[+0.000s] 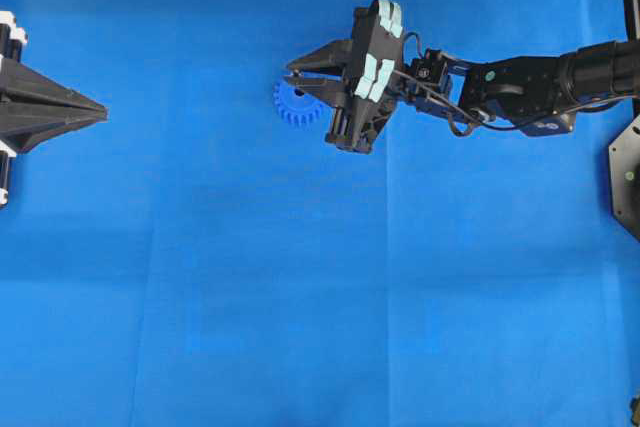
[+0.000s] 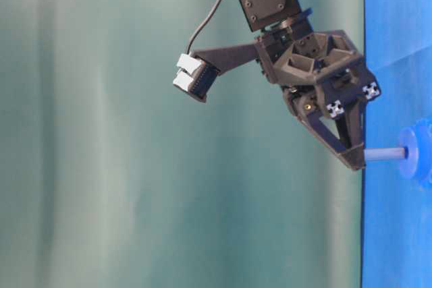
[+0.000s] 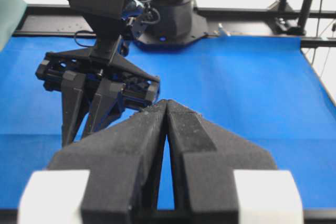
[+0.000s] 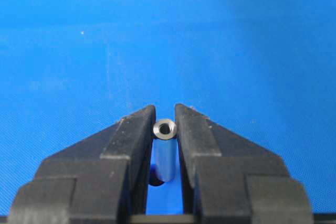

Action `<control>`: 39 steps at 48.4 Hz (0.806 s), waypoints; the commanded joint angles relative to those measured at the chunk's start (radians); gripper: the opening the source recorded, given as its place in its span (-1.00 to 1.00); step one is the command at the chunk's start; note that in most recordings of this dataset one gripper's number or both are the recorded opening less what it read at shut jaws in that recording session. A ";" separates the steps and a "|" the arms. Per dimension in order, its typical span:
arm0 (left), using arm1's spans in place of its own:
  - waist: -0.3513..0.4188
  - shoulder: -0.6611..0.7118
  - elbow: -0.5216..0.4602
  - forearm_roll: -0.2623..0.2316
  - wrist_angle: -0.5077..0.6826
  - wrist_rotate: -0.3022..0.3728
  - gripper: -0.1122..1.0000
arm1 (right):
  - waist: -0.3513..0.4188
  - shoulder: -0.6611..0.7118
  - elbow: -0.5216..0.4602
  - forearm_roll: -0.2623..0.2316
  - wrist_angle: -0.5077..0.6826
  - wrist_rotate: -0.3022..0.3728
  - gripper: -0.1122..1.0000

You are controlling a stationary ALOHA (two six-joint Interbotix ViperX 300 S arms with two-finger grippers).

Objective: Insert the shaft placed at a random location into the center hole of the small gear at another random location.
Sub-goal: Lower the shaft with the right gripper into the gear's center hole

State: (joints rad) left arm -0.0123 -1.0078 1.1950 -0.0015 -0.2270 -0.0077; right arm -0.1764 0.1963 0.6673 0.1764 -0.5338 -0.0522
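My right gripper (image 4: 165, 120) is shut on the shaft (image 4: 165, 129), a short silver-grey pin whose hollow end faces the right wrist camera. In the table-level view the shaft (image 2: 385, 154) sticks straight out from the right gripper (image 2: 356, 160), and its far end meets the hub of the small gear (image 2: 420, 156). From overhead the small gear (image 1: 296, 109), bright blue and toothed, lies on the cloth partly under the right gripper (image 1: 290, 75). The center hole shows in the right wrist view as a dark spot just beside the shaft. Far off at the left edge, my left gripper (image 1: 102, 112) is shut and empty (image 3: 167, 104).
A blue cloth (image 1: 300, 297) covers the whole table. The right arm (image 1: 520, 82) reaches in from the right edge. In the left wrist view the right gripper body (image 3: 100, 90) stands ahead on the left, with the arm base (image 3: 168, 14) behind it.
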 commanded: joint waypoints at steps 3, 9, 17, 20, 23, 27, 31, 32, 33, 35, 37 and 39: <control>-0.002 0.005 -0.011 0.002 -0.008 0.000 -0.80 | 0.000 -0.017 -0.003 0.003 -0.009 0.002 -0.73; -0.003 0.005 -0.012 0.002 -0.008 0.000 -0.80 | 0.000 -0.023 -0.003 0.003 -0.009 0.002 -0.73; -0.002 0.005 -0.012 0.002 -0.008 -0.002 -0.80 | 0.002 -0.064 0.000 0.002 -0.008 -0.003 -0.73; -0.002 0.002 -0.012 0.002 -0.008 -0.002 -0.80 | 0.002 -0.083 0.000 -0.002 -0.006 -0.005 -0.73; -0.002 -0.002 -0.012 0.002 -0.008 -0.002 -0.80 | 0.002 -0.101 0.002 -0.003 -0.006 -0.005 -0.73; -0.002 -0.003 -0.012 0.002 -0.008 -0.002 -0.80 | 0.003 -0.117 0.005 -0.003 -0.005 -0.005 -0.73; -0.002 -0.003 -0.012 0.002 -0.006 -0.002 -0.80 | 0.005 -0.117 0.006 -0.003 -0.003 -0.006 -0.73; -0.002 -0.005 -0.012 0.003 -0.006 -0.002 -0.80 | 0.005 -0.115 0.006 -0.003 -0.002 -0.006 -0.73; -0.002 -0.003 -0.012 0.002 -0.006 -0.002 -0.80 | 0.006 -0.115 0.005 -0.003 0.000 -0.005 -0.73; -0.002 -0.005 -0.012 0.002 -0.006 -0.002 -0.80 | 0.009 -0.114 0.006 -0.003 0.003 -0.005 -0.73; -0.002 -0.005 -0.012 0.003 -0.006 -0.002 -0.80 | 0.011 -0.107 0.006 -0.003 0.003 -0.005 -0.73; -0.002 -0.003 -0.012 0.002 -0.006 -0.002 -0.80 | 0.014 -0.097 0.006 0.000 -0.002 -0.003 -0.73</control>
State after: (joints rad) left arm -0.0123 -1.0155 1.1950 0.0000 -0.2270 -0.0077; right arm -0.1703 0.1104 0.6811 0.1749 -0.5277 -0.0568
